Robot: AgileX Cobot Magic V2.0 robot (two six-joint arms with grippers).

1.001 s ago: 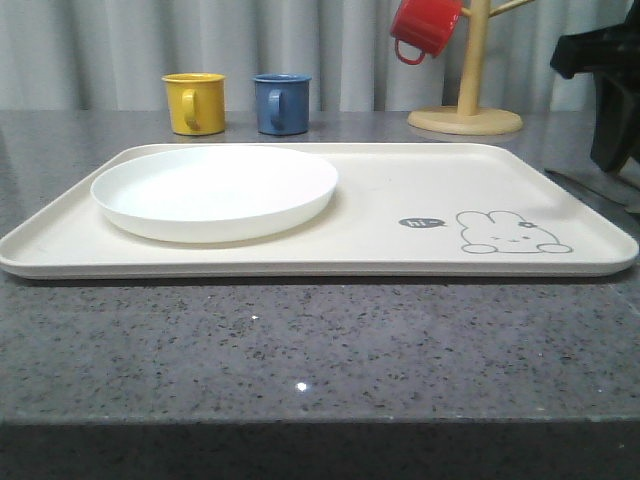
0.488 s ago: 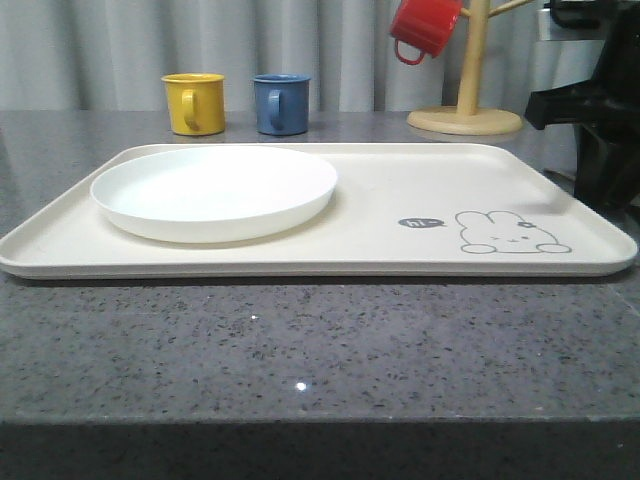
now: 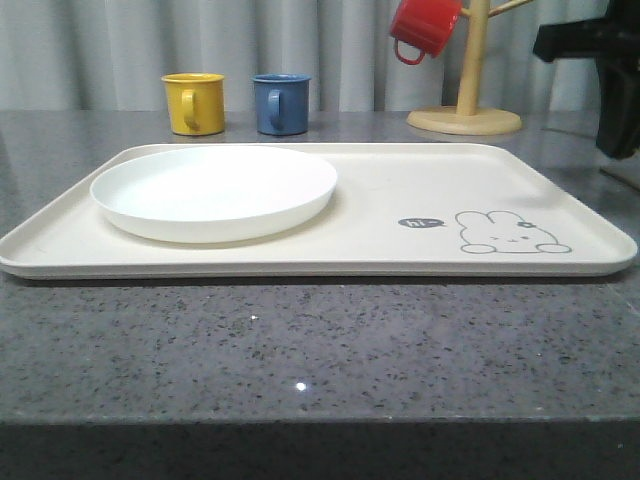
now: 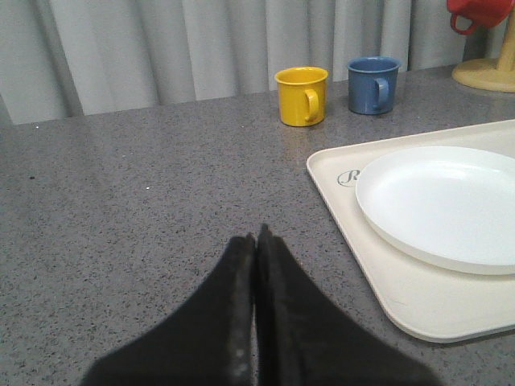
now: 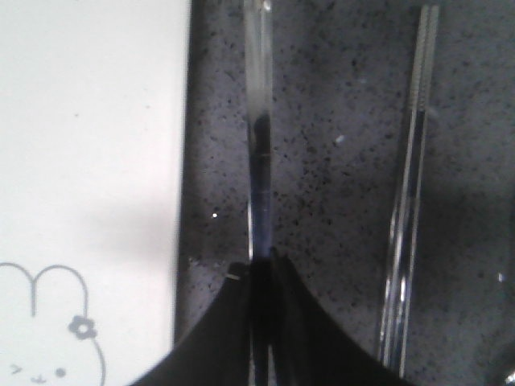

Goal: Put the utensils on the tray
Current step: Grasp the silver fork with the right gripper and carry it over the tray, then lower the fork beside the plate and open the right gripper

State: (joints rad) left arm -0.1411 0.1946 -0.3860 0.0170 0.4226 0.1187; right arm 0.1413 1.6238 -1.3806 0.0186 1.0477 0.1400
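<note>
Right now the right end effector (image 5: pixel 261 269) is clamped on a slim utensil (image 5: pixel 259 145) beside the tray (image 5: pixel 88 145) (left end effector (image 4: pixel 256 245) pressed together); lift level, clearing the rim.

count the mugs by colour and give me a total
yellow mug: 1
blue mug: 1
red mug, hanging on the wooden mug tree: 1
total: 3 mugs
</note>
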